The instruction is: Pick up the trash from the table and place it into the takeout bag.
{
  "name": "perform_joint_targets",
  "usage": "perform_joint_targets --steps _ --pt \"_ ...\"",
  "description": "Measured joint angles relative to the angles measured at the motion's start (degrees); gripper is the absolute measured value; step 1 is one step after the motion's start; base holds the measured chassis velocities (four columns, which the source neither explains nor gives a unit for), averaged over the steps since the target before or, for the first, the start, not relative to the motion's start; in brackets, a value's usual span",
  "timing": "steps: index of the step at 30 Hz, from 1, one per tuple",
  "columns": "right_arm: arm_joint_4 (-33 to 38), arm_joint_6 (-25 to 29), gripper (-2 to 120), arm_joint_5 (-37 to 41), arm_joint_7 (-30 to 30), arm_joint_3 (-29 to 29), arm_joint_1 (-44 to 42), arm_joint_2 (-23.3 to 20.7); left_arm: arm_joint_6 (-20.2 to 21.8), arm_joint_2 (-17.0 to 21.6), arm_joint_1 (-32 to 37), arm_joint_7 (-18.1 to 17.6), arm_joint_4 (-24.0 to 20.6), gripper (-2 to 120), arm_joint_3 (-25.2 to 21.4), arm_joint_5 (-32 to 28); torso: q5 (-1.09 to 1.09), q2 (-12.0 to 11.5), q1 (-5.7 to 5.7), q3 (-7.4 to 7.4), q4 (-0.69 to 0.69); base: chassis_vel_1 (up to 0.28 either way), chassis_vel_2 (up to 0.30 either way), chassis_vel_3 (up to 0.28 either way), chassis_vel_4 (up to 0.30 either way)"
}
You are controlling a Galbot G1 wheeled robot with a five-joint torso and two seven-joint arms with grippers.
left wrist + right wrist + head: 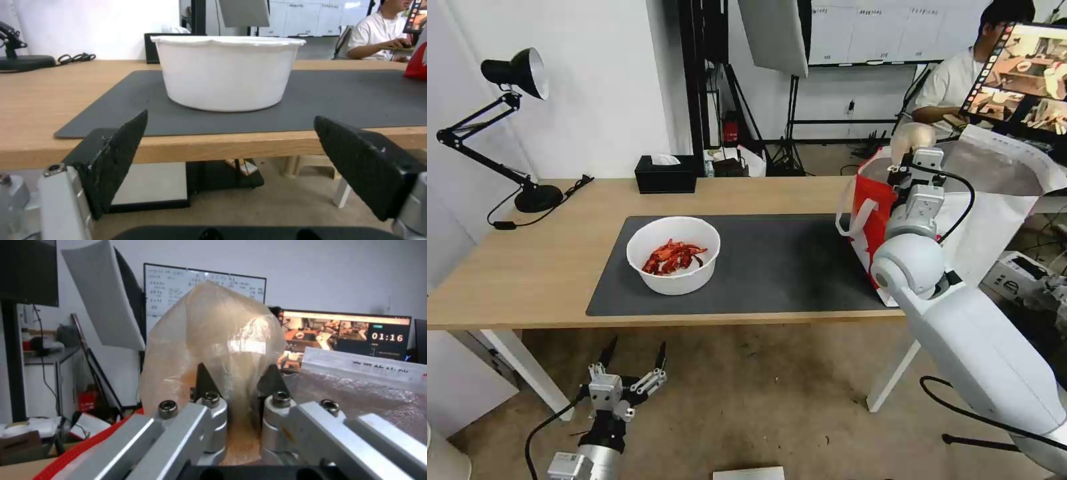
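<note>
Nearest the head camera, the left gripper (634, 353) hangs below the front edge of the long light-wood table (547, 253), fingers spread and empty, pointed up toward the white round bowl of red scraps (674, 255). One bowl stands on the large dark grey mat (774, 267), well to the left of the boxy white and red takeout bag (875, 200), the landmark at the mat's right end. Above that bag's open mouth the right gripper (908, 148) is pressed together on one small clear bag with a beige lump (912, 135), pinching its lower part. Step in hand, as judged: dropping this piece into the takeout bag. The next move calls for parting the fingers right here, over the bag's mouth, to let it drop inside. Counted: one bowl, one clear bag, one takeout bag, one black tissue box (666, 173) far behind the bowl, one black desk lamp (507, 127)
</note>
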Motion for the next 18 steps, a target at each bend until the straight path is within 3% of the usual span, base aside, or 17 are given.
perform_joint_targets --steps 7,13,18 --pt "0.9 -0.2 6 0.7 -0.1 0.2 -0.5 -0.3 0.1 0.0 0.2 0.0 -0.5 100 -0.1 0.0 0.00 0.0 0.00 0.00 0.00 0.000 0.000 0.000 0.000" --pt "3.2 -3.9 30 1.9 0.6 0.7 -1.0 -1.3 0.2 -0.1 0.3 0.0 -0.8 100 -0.2 -0.1 0.00 0.0 0.00 0.00 0.00 0.000 0.000 0.000 0.000" --pt "3.7 -4.9 43 2.0 0.6 0.8 -0.7 -2.1 0.2 -0.1 0.5 0.0 -1.1 100 -0.2 -0.1 0.00 0.0 0.00 0.00 0.00 0.000 0.000 0.000 0.000"
